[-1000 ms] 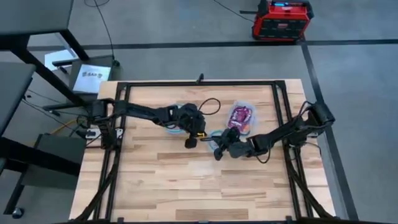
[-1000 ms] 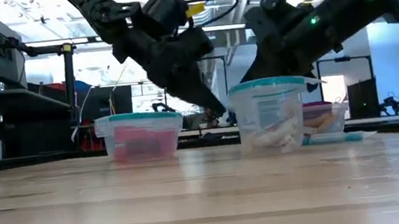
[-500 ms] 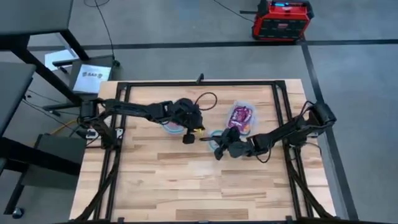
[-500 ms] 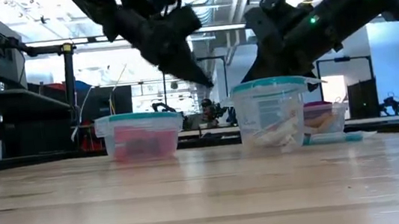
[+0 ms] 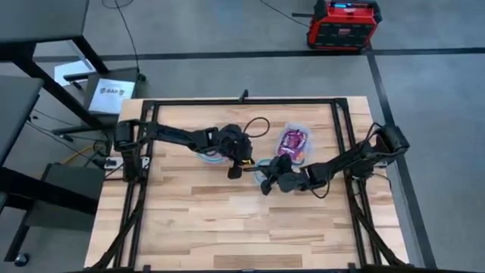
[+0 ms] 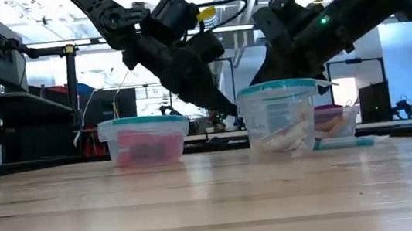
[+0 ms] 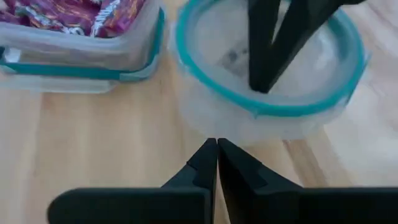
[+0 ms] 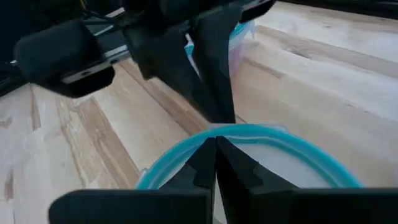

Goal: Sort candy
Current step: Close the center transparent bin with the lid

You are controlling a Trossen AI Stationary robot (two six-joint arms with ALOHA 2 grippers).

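Candy, unsorted: a heap of flat packets (image 5: 292,141) in purple and red fills the rectangular container (image 5: 303,129) a little right of the middle of the table (image 5: 197,220); in the left wrist view the packets (image 7: 81,14) show crinkled, glossy wrappers.
Candy, pale: cream-white sticks (image 6: 290,134) lie against the wall at the bottom of the tall round container (image 6: 281,116), seen through its clear side in the low view.
Candy, pink: a blurred pinkish-red mass (image 6: 146,150) sits inside the low round container (image 6: 143,140); single pieces cannot be told apart.
Candy, orange: an orange patch (image 6: 337,123) shows through the clear wall of the container behind the tall one in the low view.
Left gripper: the left gripper (image 5: 236,172) hangs just beside the tall round container's near rim, above the wood; its own wrist view shows its fingertips (image 7: 217,148) pressed together with nothing between them.
Right gripper: the right gripper (image 5: 265,186) is over the tall round container; its fingertips (image 8: 215,145) meet tip to tip at the teal rim, and nothing is seen pinched there.
Containers: all clear, the two round ones with teal-blue rims; a teal lid (image 6: 343,143) lies flat on the table beside the tall one.
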